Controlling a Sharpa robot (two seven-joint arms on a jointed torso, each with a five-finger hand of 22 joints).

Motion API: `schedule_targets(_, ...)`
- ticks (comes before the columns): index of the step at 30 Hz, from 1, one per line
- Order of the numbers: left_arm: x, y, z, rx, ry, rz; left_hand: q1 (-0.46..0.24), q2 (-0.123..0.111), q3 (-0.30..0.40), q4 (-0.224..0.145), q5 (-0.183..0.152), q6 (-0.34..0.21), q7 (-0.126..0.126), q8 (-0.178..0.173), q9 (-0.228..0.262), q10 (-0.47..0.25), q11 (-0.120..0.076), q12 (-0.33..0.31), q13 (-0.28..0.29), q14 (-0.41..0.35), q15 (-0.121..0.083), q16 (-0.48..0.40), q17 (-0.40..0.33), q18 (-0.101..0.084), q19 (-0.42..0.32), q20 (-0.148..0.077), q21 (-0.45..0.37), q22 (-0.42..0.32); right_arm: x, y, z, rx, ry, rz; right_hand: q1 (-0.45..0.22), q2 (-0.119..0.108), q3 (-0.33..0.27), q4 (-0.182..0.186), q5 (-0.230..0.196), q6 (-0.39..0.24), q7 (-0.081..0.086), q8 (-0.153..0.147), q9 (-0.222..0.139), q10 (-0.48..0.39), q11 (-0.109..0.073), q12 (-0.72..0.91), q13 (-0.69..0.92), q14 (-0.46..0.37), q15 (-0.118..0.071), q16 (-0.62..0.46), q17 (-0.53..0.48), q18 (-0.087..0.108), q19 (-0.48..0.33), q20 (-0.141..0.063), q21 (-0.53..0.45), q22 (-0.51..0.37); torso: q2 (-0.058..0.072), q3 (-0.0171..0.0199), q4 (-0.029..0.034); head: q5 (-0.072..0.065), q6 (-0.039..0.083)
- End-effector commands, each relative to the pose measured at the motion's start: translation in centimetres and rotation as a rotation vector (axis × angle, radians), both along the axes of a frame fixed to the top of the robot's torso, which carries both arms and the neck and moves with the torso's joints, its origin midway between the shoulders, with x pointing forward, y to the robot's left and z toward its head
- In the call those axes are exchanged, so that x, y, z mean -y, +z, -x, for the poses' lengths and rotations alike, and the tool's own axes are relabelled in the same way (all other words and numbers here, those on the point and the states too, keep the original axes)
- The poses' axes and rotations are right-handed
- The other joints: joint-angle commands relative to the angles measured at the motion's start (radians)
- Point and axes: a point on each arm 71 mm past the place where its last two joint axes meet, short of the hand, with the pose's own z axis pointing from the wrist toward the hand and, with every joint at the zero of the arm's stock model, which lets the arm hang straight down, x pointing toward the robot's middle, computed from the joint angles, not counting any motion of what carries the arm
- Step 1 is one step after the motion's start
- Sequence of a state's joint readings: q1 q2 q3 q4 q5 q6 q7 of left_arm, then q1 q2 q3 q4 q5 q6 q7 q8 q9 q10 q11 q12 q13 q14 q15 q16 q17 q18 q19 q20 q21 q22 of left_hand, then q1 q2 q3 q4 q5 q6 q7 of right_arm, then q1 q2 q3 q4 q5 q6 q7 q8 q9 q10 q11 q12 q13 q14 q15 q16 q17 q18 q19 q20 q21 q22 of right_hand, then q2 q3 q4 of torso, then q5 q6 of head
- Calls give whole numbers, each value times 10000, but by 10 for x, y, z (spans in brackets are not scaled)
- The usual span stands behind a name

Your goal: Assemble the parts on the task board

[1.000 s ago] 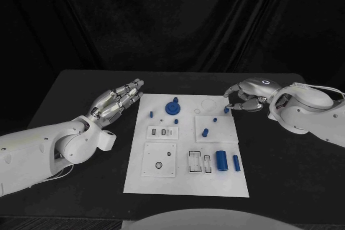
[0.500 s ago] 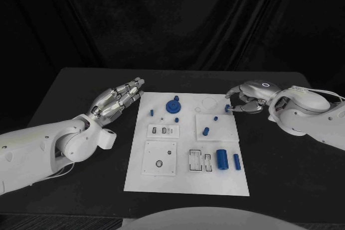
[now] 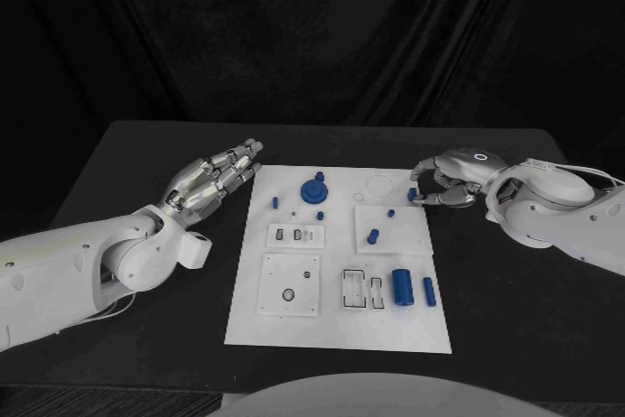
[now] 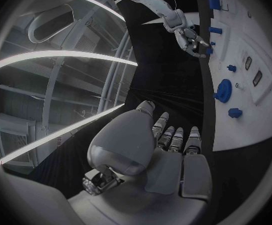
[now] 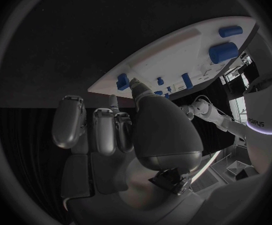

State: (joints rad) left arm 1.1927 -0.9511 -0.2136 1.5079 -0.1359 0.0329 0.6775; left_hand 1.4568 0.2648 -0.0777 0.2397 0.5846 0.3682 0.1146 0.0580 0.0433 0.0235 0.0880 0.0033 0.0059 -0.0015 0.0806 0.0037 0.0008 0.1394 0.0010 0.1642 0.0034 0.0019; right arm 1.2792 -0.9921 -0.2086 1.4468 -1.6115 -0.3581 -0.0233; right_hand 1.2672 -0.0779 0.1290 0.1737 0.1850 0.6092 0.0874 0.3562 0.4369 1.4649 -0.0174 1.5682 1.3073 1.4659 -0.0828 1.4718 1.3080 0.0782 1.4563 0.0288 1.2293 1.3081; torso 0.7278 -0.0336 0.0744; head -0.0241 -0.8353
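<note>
Partly, right hand point(image 3: 445, 184) fingers point(image 5: 140, 89) hide a blue peg point(image 3: 412, 196).

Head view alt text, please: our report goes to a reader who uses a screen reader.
The robot's right hand touches a small blue part at the right edge of the white task board, fingers curled around it. The left hand hovers open beside the board's left edge, fingers straight. Other blue parts, among them a gear and two cylinders, sit on the board.
</note>
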Motion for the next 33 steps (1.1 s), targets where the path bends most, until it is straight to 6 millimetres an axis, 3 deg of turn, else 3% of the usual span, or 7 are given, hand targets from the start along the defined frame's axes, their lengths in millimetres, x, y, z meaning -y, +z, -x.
schedule_targets(1,0,9,2,1026,-9,919,58,19,68,14,33,24,52,56,13,-4,75,36,12,15,54,-37,-8,171,8,82,-18,-5,1,-1,0,110,-189,70,125,-7,5,73,127,-99,-13,264,112,1059,84,26,2635,831,89,-54,1544,-81,-11,70,-69,1696,-11,-6,12,-27,-23)
schedule_targets(6,0,9,1,1005,-34,919,58,19,68,14,33,24,52,56,13,-4,75,36,12,15,54,-37,-8,171,8,82,-18,-5,1,-2,-1,57,-173,94,214,8,-2,127,429,-153,-22,844,347,1059,79,26,2635,828,89,-53,1524,-78,-11,73,-88,1694,-16,0,17,-39,-34)
schedule_targets(9,0,9,1,996,-41,918,58,19,68,14,33,24,52,56,13,-4,75,36,12,15,54,-37,-8,171,8,82,-18,-5,1,-3,-1,40,-165,100,244,20,4,131,545,-172,-27,985,399,1059,75,26,2635,826,87,-55,1515,-74,-17,72,-111,1688,-18,0,16,-38,-40)
schedule_targets(21,0,8,1,962,-61,907,49,20,101,10,28,36,73,62,14,11,98,41,17,15,61,-37,-8,174,7,91,-19,-5,-1,-6,-1,66,-74,74,302,64,29,134,757,-118,-51,1294,499,1059,58,26,2635,824,74,-50,1509,-68,-25,66,-144,1682,-21,-2,11,-34,-80)
schedule_targets(33,1,7,1,923,-78,891,42,19,120,9,27,30,91,64,13,17,116,42,18,15,68,-37,-8,175,9,96,-18,-5,-3,-10,-3,2,3,92,422,102,114,90,1328,17,-92,1647,541,1059,22,26,2635,816,47,-67,1470,-62,-32,44,-180,1676,-20,-3,18,-28,-107)
